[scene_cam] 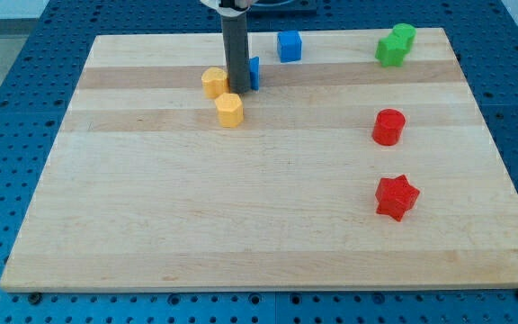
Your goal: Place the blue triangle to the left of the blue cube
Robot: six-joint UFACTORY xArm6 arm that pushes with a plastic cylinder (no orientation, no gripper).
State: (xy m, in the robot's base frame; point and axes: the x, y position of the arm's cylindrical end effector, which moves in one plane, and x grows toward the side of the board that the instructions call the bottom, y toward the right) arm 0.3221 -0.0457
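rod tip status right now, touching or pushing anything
My tip: no jaws, holds nothing; it sits against the blue triangle, between it and the two yellow blocks; actual contact cannot be told.

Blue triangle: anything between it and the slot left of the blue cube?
Nothing visible. The blue triangle, partly hidden behind my rod, sits below-left of the blue cube, and bare board lies between them. My tip is down at the triangle's left edge. The two yellow blocks lie further left, off the path.
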